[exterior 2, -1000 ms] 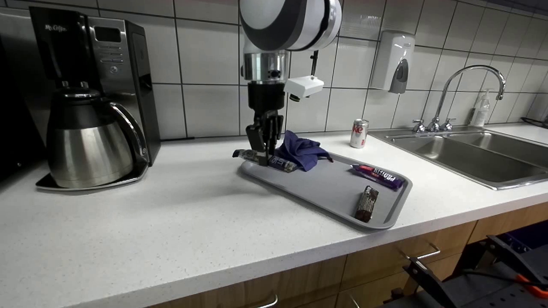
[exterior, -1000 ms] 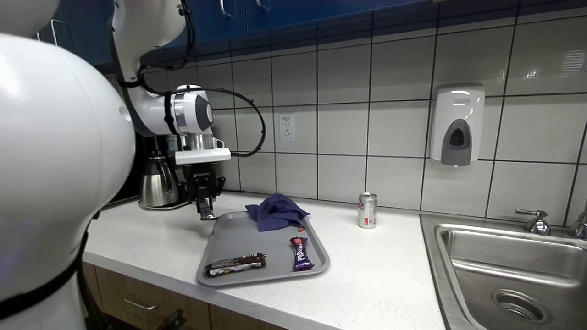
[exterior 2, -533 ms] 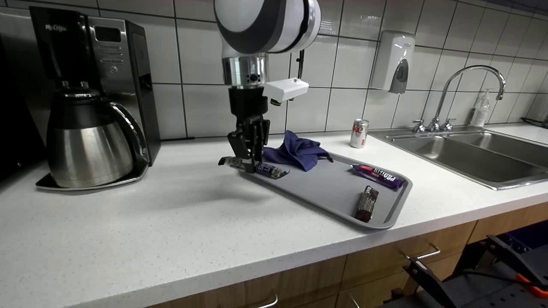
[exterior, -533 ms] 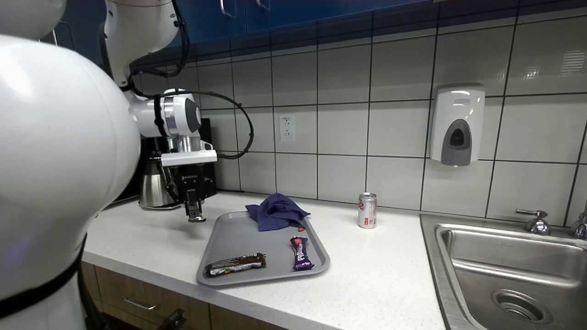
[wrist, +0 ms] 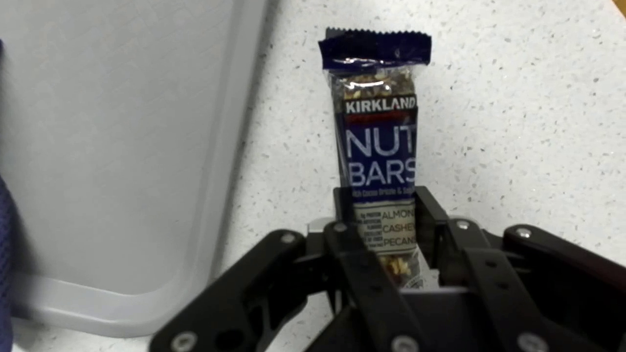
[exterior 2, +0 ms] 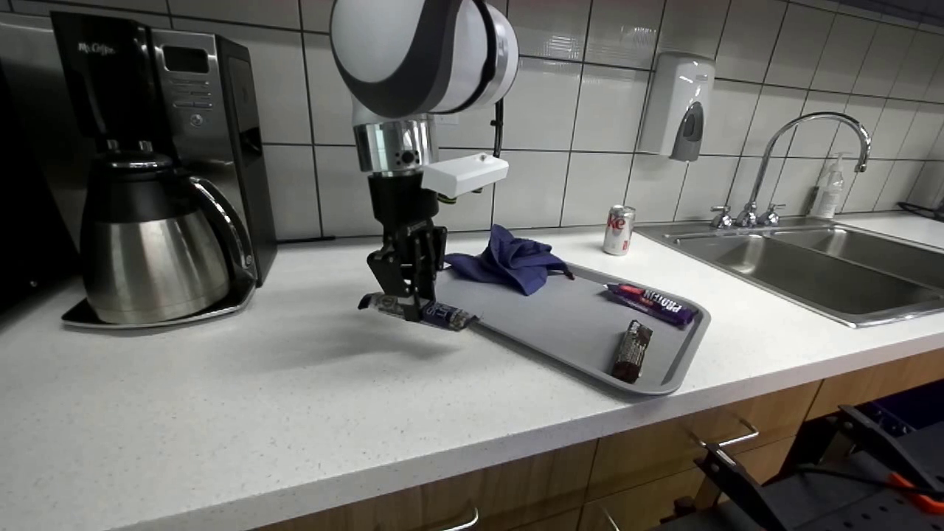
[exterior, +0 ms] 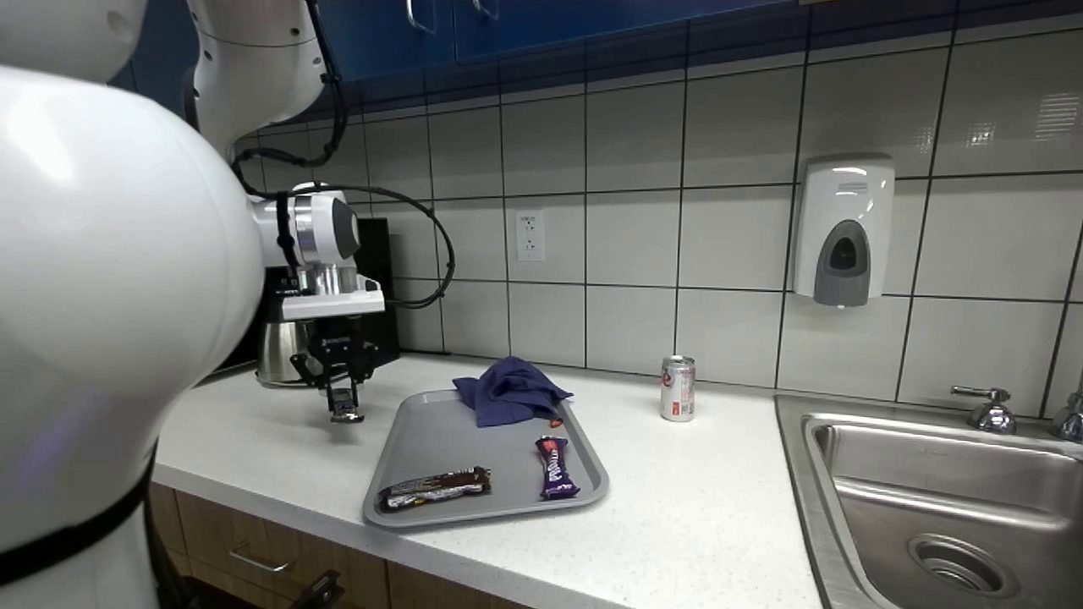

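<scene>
My gripper [wrist: 384, 215] is shut on a nut bar [wrist: 380, 146] in a clear and dark blue wrapper, gripped across its sides. In an exterior view the gripper [exterior 2: 414, 310] holds the bar [exterior 2: 448, 316] nearly level, a little above the white counter, beside the grey tray [exterior 2: 546, 317]. The gripper [exterior: 343, 406] shows left of the tray [exterior: 423, 457] in an exterior view, with only the bar's end visible. On the tray lie a purple cloth [exterior 2: 509, 262], a purple protein bar [exterior 2: 650, 304] and a dark brown bar [exterior 2: 632, 352].
A coffee maker [exterior 2: 210, 147] with a steel carafe [exterior 2: 155, 258] stands on the counter by the wall. A soda can [exterior: 678, 389] stands beyond the tray. A steel sink [exterior: 948, 474] is farther along. A soap dispenser [exterior: 844, 228] hangs on the tiles.
My gripper has carried the nut bar from over the tray's edge to over the counter beside it, towards the coffee maker side, and lower. The tray and the things on it have not moved.
</scene>
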